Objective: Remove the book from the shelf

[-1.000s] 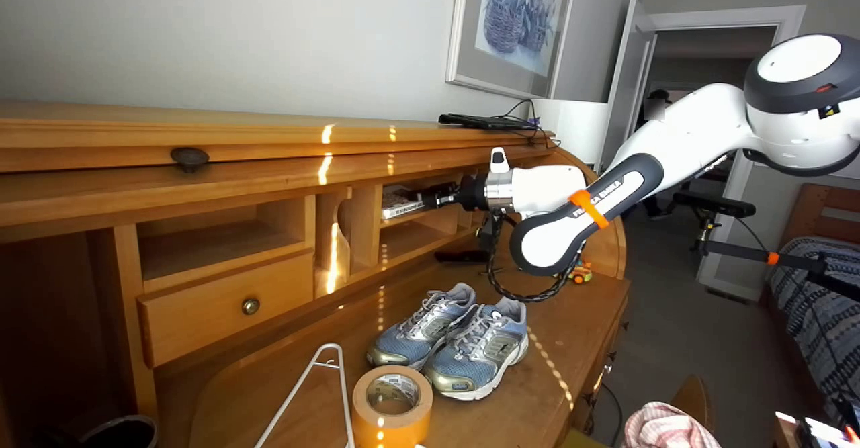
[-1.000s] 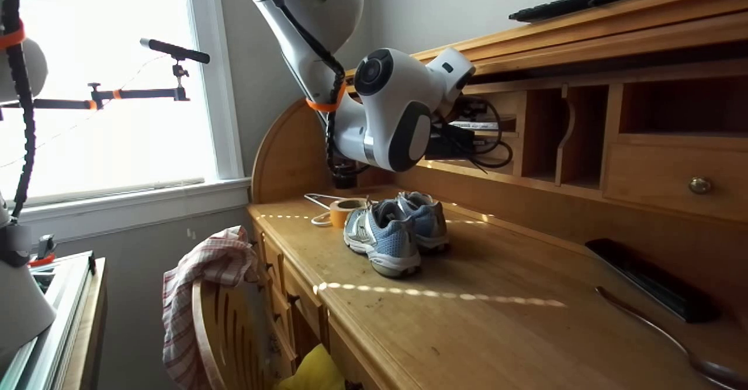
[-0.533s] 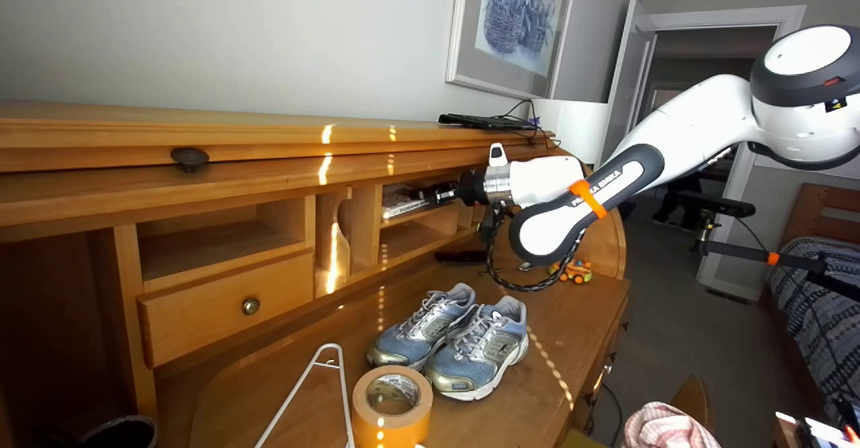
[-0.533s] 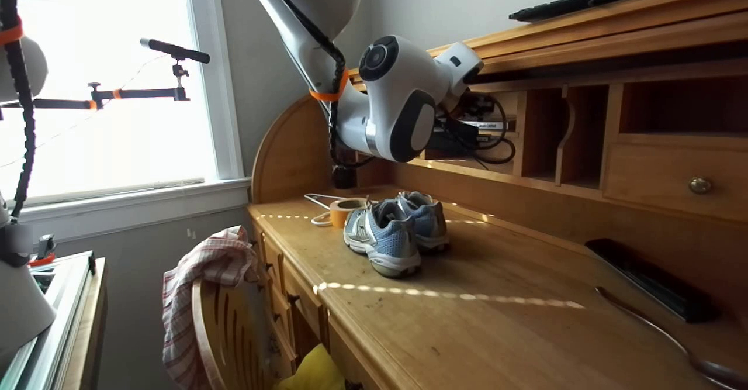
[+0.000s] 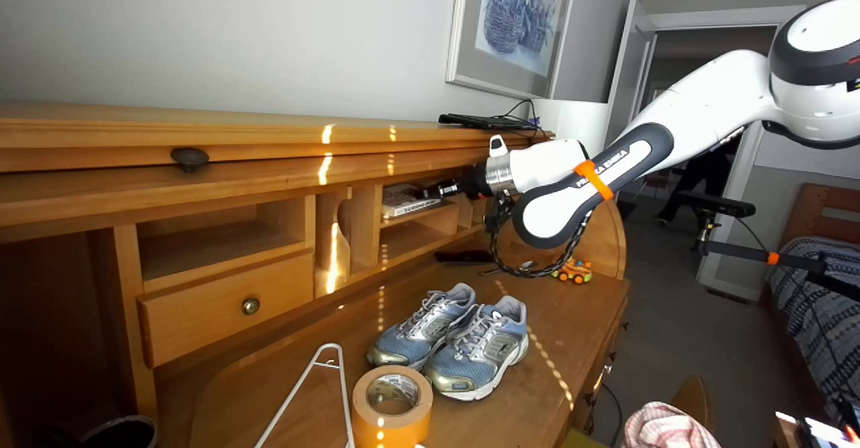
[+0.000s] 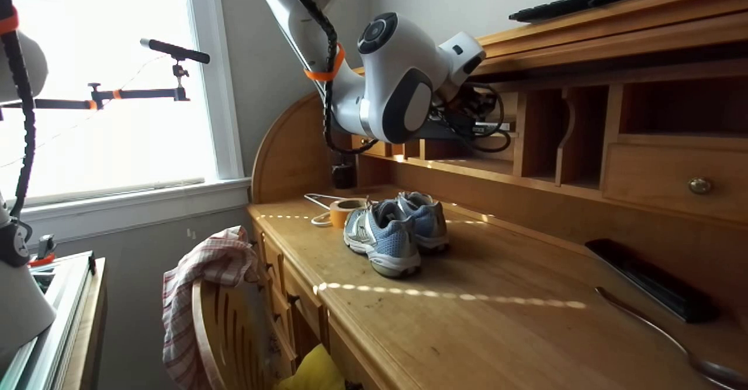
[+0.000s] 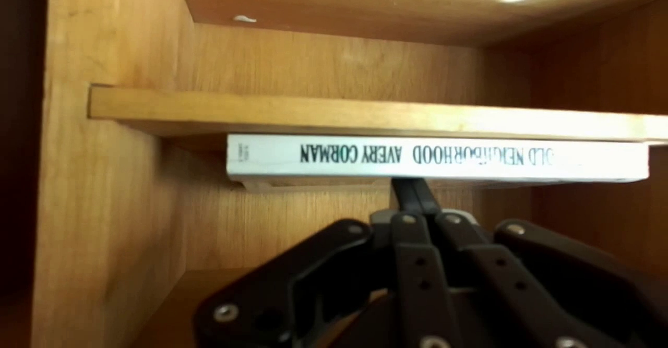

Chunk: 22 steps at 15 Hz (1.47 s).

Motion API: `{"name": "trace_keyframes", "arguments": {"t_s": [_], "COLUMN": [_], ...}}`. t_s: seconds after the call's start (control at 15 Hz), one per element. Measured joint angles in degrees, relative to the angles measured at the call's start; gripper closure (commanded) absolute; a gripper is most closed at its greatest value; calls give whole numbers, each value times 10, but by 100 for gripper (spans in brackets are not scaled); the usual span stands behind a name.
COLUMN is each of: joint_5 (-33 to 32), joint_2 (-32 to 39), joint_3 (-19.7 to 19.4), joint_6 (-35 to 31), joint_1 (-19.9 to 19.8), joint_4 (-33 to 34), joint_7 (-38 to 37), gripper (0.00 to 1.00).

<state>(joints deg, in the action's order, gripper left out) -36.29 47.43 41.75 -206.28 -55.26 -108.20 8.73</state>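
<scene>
The book (image 7: 360, 157) lies flat on the middle board (image 7: 323, 109) of a desk compartment, its white spine facing out. The wrist view is flipped, so the book hangs under the board there. The spine also shows in both exterior views (image 5: 408, 208) (image 6: 486, 127), partly covered in one by the gripper's cables. My gripper (image 7: 408, 182) is shut, its two fingers (image 7: 406, 196) pressed side by side with nothing between them. They reach in just above the book's spine edge; the very tips seem hidden behind it. In an exterior view the gripper (image 5: 424, 194) is over the book.
The desk's upper ledge (image 5: 269, 186) runs just above the gripper. Blue-grey shoes (image 5: 480, 350), a tape roll (image 5: 392, 404) and a white hanger (image 5: 341, 374) lie on the desktop. A black object (image 6: 651, 279), a spoon (image 6: 643, 320) and a toy truck (image 5: 573, 271) are there too.
The forearm and elbow have risen, and the gripper has drawn back a little and tilts more downward. More of the book's spine shows in an exterior view.
</scene>
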Motion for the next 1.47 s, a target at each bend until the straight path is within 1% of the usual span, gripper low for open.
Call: {"name": "trace_keyframes", "arguments": {"t_s": [0.4,1.07,1.27,1.47], "joint_5": [9,55,69,84], "joint_2": [-37,-109,-118,-118], "joint_3": [-5,-24,-43,-72], "joint_6": [3,5,27,43], "joint_1": [-7,-6,0,18], "joint_4": [-39,-115,-148,-155], "joint_7": [-21,-32,-32,-31], "gripper": [100,100,100,100]}}
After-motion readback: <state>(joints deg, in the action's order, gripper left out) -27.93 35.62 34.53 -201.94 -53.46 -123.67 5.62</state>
